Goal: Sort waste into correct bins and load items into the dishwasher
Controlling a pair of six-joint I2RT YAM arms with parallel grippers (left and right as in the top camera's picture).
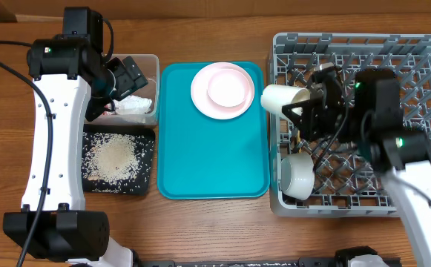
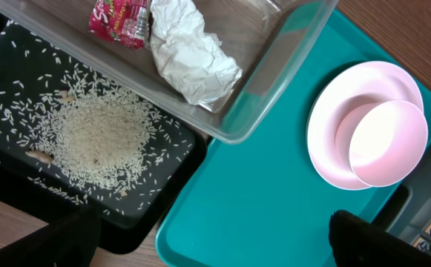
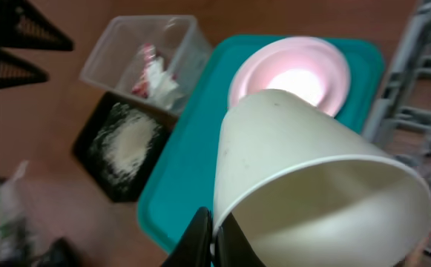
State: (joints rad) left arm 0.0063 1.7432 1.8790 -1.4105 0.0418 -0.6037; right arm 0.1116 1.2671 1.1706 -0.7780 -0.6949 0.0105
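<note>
My right end effector (image 1: 302,107) grips the small white cup (image 1: 278,100) by its rim, cup tipped sideways over the left edge of the large grey lattice dish rack (image 1: 423,52). My left end effector (image 1: 132,76) hangs wide open above the clear plastic tub (image 1: 154,70) holding crumpled white tissue (image 2: 189,52) and red snack wrapper (image 2: 117,18). The black tray (image 1: 89,185) holds loose white rice (image 2: 96,137).

pale pink plate (image 1: 198,93): one
white bowl: two, one on the plate (image 1: 227,87), one in the rack (image 1: 297,176)
white cup (image 1: 278,100): one
crumpled tissue (image 2: 189,52): one
red snack wrapper (image 2: 119,18): one
rice (image 2: 96,137): one heap, loose grains past counting
clear tub (image 1: 156,74): one
black tray (image 1: 150,178): one
teal tray (image 1: 211,159): one
grey dish rack (image 1: 423,52): one
</note>
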